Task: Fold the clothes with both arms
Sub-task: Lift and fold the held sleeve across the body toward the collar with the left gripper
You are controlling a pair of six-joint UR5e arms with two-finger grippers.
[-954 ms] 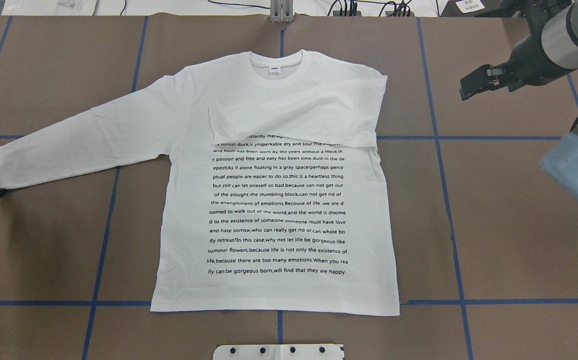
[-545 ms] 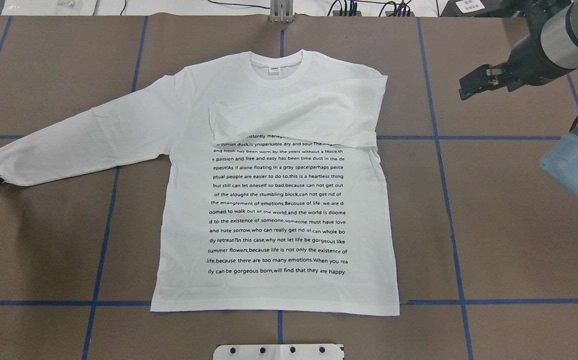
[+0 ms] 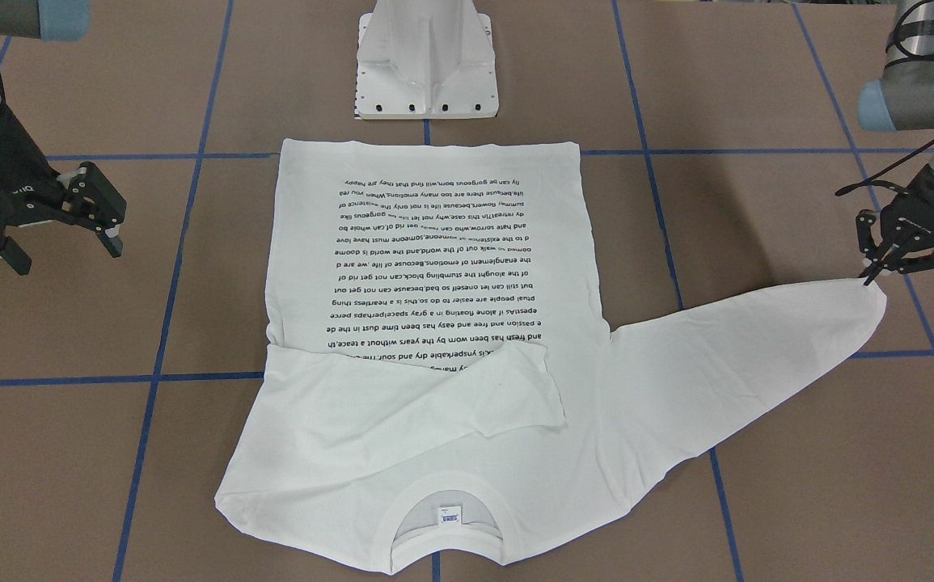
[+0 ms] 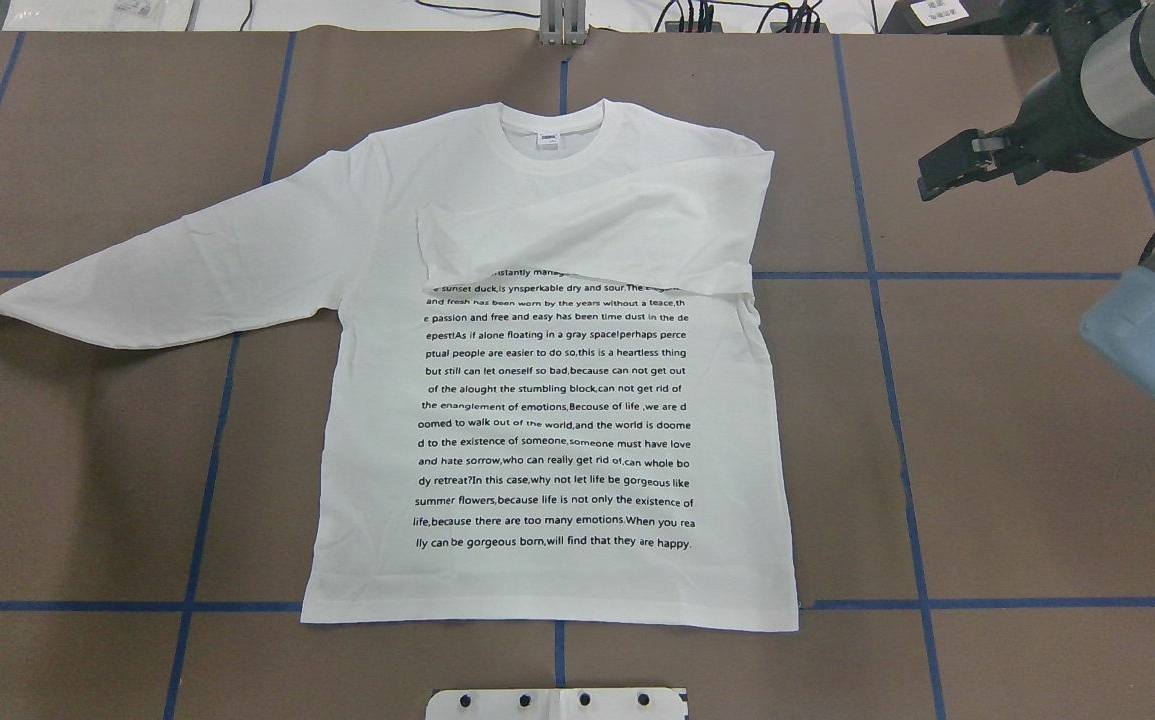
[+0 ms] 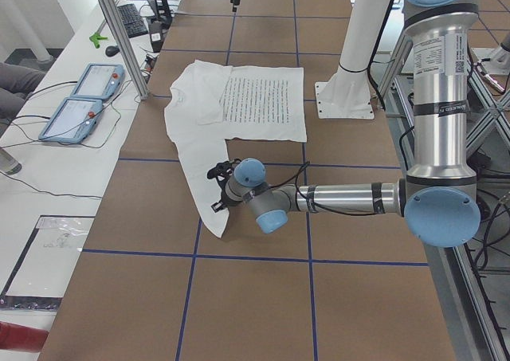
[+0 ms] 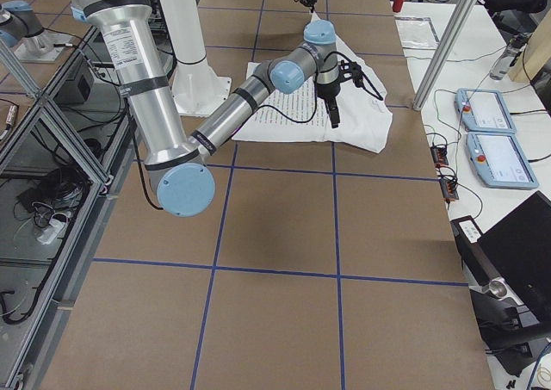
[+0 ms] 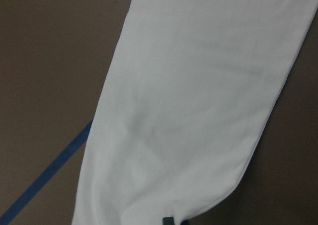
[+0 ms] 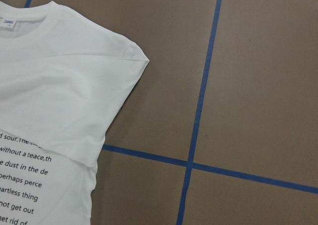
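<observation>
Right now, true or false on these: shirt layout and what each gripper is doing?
1. The T-shirt lies print side up. True.
2. Both sleeves are folded across the chest. False: the folded sleeve lies over the chest, but the outstretched sleeve reaches sideways.
3. The left gripper is closed on the outstretched sleeve's cuff. True.
4. The right gripper grips the shirt. False: it is open over bare table, clear of the fabric.
5. The collar lies nearest the robot's base. False: the hem does, and the collar is on the far side.
</observation>
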